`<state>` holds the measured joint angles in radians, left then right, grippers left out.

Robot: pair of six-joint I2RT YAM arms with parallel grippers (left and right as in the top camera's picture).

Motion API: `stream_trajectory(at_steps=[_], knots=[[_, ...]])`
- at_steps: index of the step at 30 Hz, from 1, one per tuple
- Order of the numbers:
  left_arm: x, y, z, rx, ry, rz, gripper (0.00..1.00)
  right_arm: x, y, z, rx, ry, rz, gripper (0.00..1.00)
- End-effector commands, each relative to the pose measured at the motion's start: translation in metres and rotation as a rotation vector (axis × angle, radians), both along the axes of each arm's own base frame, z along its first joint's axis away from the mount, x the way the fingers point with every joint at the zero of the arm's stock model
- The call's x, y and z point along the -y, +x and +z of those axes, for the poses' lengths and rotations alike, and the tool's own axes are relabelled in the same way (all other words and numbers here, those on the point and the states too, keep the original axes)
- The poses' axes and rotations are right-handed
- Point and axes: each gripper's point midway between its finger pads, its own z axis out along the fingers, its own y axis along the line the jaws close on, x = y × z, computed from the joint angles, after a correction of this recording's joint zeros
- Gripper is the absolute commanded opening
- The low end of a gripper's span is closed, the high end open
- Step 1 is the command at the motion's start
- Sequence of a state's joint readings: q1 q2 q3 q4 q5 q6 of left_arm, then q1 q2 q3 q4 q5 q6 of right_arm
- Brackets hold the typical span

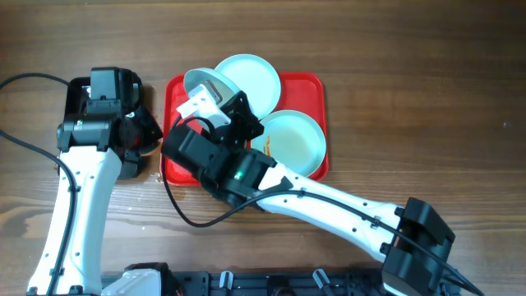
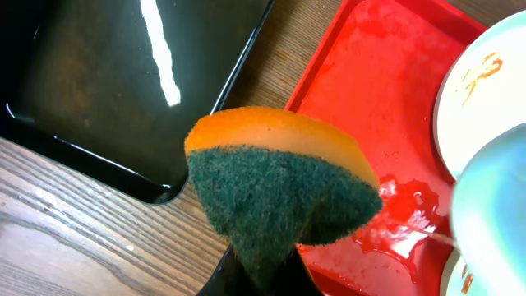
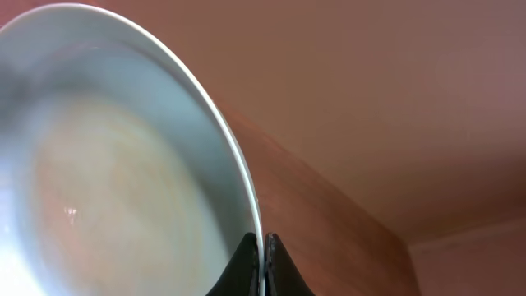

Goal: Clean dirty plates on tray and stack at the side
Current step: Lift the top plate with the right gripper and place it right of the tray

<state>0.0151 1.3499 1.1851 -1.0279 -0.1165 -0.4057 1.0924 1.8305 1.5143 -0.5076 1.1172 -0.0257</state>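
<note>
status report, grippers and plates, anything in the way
Left gripper shut on sponge, over red tray's left edge. Right gripper shut on tilted plate, raised above tray. Two more plates on tray; nothing seen blocking.

**Robot manipulation bench, staged as a mock dishwashing station rather than a working kitchen.** Two white-and-black arms, the left arm (image 1: 78,181) and the right arm (image 1: 329,201), work over a bare wood-grain table (image 1: 427,74). Black mounting hardware (image 1: 246,284) runs along the table's near edge, and a loose black cable (image 1: 25,82) trails off to the left. The only household items are props. A red tray (image 1: 302,89) with liquid pooled on it carries pale plates (image 1: 292,140). A glossy black tray (image 2: 123,90) lies just left of it, and there is an orange-and-green sponge (image 2: 279,189).
</note>
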Motion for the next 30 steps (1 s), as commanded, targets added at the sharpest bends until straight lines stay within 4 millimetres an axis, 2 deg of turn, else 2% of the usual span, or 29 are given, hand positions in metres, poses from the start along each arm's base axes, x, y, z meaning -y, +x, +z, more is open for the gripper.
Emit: stream_trajectory(at_steps=[1,4,7,9,10,11,12,13,14,15,16,17,19,21,23,24,26,28,29,30], knots=[[0.001,0.003,0.008,0.03,-0.007,-0.009,0.04,-0.006,-0.004,-0.005,-0.067,0.164,0.014,0.04],[0.001,0.003,0.008,0.03,-0.007,-0.009,0.04,-0.007,-0.008,-0.013,-0.106,0.2,0.016,0.04],[0.001,0.003,0.008,0.03,-0.007,-0.009,0.04,0.001,-0.005,-0.001,-0.034,0.156,-0.024,0.05],[0.001,0.003,0.009,0.032,-0.007,-0.009,0.04,-0.012,-0.007,-0.01,-0.102,0.043,0.084,0.04],[0.001,0.004,0.009,0.034,-0.007,-0.009,0.04,-0.005,-0.005,-0.007,-0.076,-0.028,0.065,0.04],[0.001,0.004,0.009,0.033,-0.007,-0.009,0.04,0.014,-0.001,0.009,0.035,-0.02,-0.06,0.04],[0.001,0.003,0.008,0.032,-0.007,-0.009,0.04,0.013,-0.001,0.007,0.029,0.0,-0.059,0.04],[0.001,0.003,0.008,0.031,-0.007,-0.009,0.04,-0.003,-0.006,-0.011,-0.084,-0.032,0.057,0.04],[0.001,0.003,0.009,0.032,-0.007,-0.009,0.04,-0.009,-0.011,-0.022,-0.151,-0.05,0.113,0.04],[0.001,0.004,0.009,0.033,-0.007,-0.009,0.04,0.0,-0.013,-0.024,-0.144,-0.016,0.058,0.04],[0.001,0.003,0.008,0.031,-0.007,-0.009,0.04,0.012,-0.012,-0.024,-0.122,0.083,-0.033,0.04],[0.001,0.003,0.008,0.03,-0.007,-0.009,0.04,0.015,-0.014,-0.028,-0.141,0.17,-0.071,0.04],[0.001,0.003,0.008,0.031,-0.007,-0.009,0.04,0.005,-0.019,-0.049,-0.331,0.392,-0.059,0.04],[0.001,0.003,0.008,0.031,-0.007,-0.009,0.04,0.003,-0.016,-0.048,-0.419,0.518,-0.05,0.04],[0.001,0.003,0.008,0.03,-0.007,-0.009,0.04,0.011,-0.01,-0.037,-0.475,0.65,-0.062,0.04],[0.001,0.003,0.008,0.031,-0.007,-0.009,0.04,0.024,-0.002,-0.023,-0.533,0.767,-0.064,0.04],[0.001,0.003,0.008,0.032,-0.007,-0.009,0.04,0.051,0.008,-0.008,-0.608,0.889,-0.073,0.04],[0.001,0.003,0.008,0.032,-0.007,-0.009,0.04,0.108,0.027,-0.008,-0.629,0.958,-0.195,0.04],[0.001,0.003,0.008,0.03,-0.007,-0.009,0.04,0.134,0.034,-0.012,-0.623,0.965,-0.267,0.05],[0.001,0.003,0.008,0.028,-0.008,-0.009,0.04,0.168,0.04,-0.019,-0.617,0.972,-0.366,0.05]])
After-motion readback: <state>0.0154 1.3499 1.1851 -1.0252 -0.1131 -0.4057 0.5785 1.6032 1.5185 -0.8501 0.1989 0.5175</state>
